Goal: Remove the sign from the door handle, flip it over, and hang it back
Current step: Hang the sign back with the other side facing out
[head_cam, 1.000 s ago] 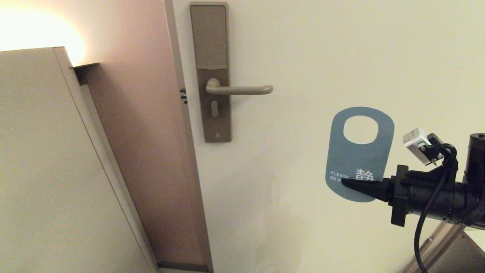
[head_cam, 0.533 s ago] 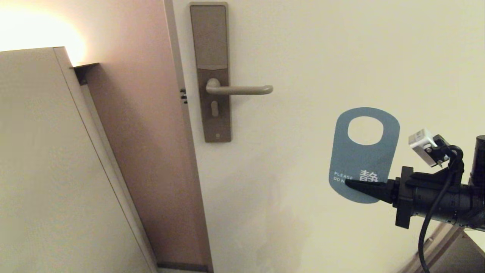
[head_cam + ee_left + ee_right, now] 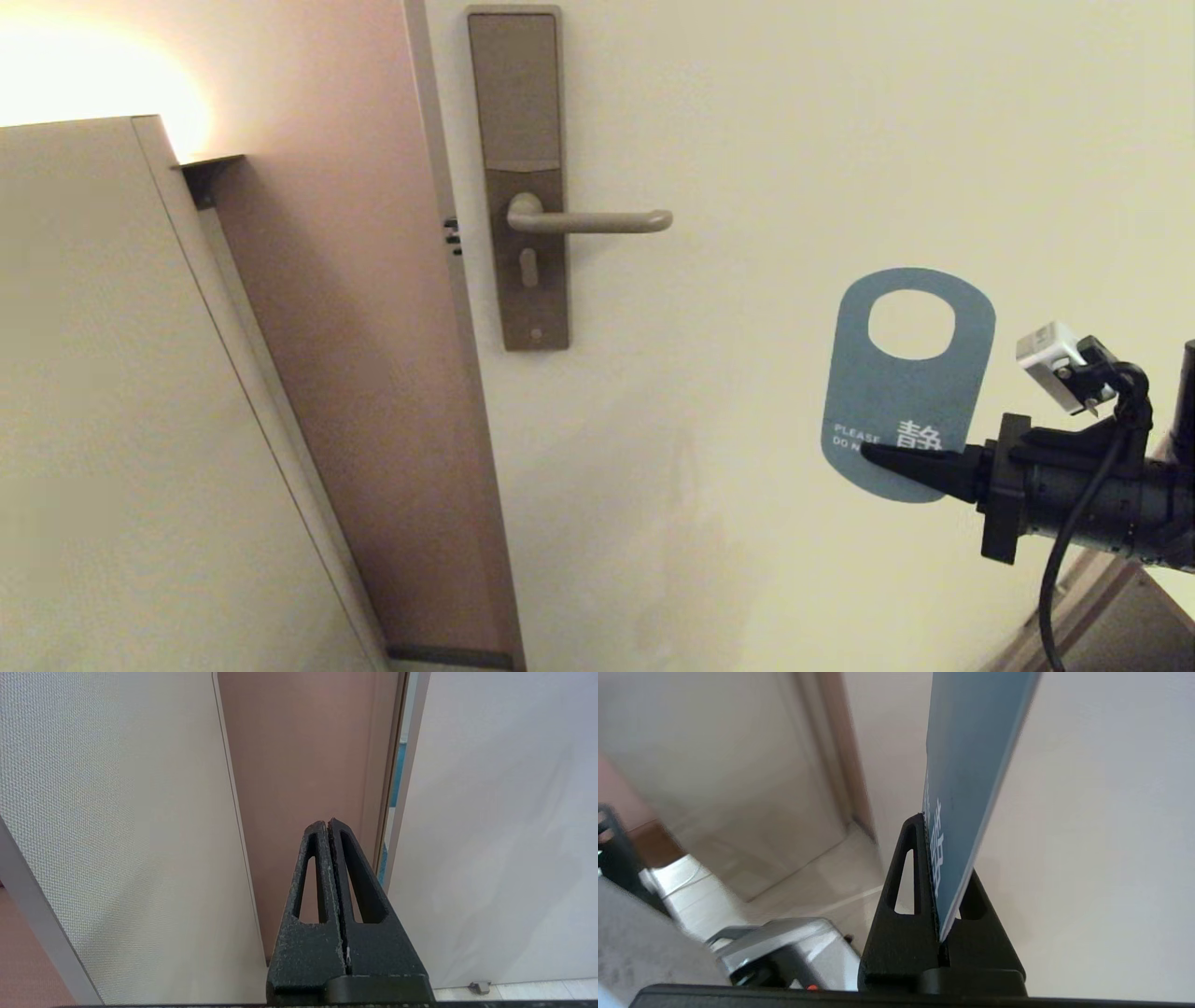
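Nearest the camera, low on the right of the head view, the right gripper [image 3: 873, 455] reaches in level from the right, its black fingers clamped on the lower end of the sign [image 3: 910, 378]. The sign stands upright in the air with its teal-blue side showing, white lettering just above the fingertips and its oval hole at the top. The right wrist view shows the same grip edge-on: the sign [image 3: 971, 765] rises from between the pressed-together fingers [image 3: 906, 877]. The left gripper [image 3: 328, 826] appears only in its own wrist view, fingers closed on nothing, pointing at a pinkish-brown wall panel. Farther back, on the pale door [image 3: 840, 140], the handle [image 3: 590, 221] sticks out level to the right from its tall brown plate [image 3: 518, 112]. The handle is bare, and the sign is held well apart from it, lower and to the right.
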